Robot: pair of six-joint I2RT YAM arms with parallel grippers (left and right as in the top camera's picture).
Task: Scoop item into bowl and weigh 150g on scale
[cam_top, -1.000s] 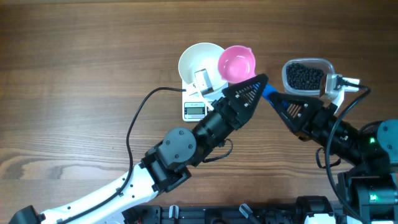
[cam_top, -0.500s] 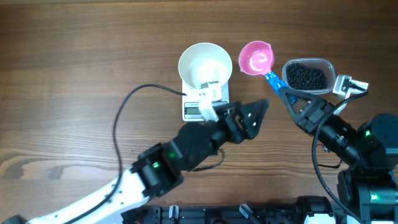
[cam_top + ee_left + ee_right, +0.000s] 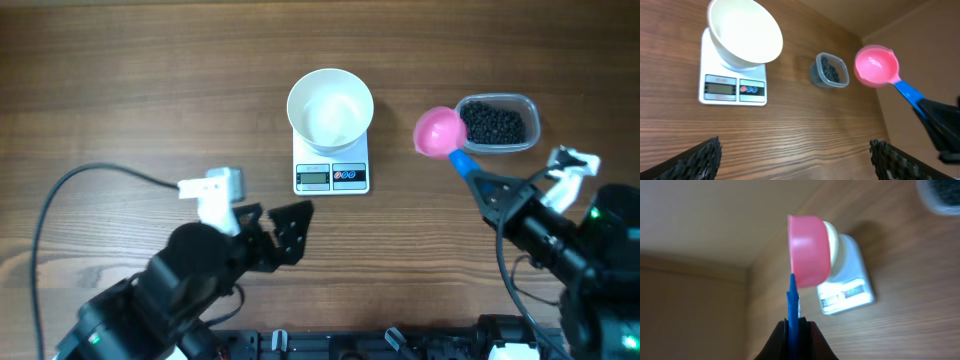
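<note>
Brown wooden bench (image 3: 150, 80), streaked with darker grain. Round glossy bowl (image 3: 330, 105): plain white. Small rectangular scale (image 3: 331, 176): white, grey display, one red and two blue buttons. Round plastic scoop (image 3: 440, 131): pink cup, blue handle. Tiny round beads (image 3: 492, 124): black, inside a clear plastic tub (image 3: 534, 130).

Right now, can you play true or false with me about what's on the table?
1. The round white bowl stands on the small white digital scale. True.
2. The bowl is full of tiny black beads. False: it looks empty; the beads lie in the clear plastic tub.
3. The right gripper is shut on the blue handle of the pink plastic scoop. True.
4. The left gripper grips the scale. False: it is open, holds nothing and is apart from the scale.
5. The scoop is heaped with beads. False: its cup looks empty.
</note>
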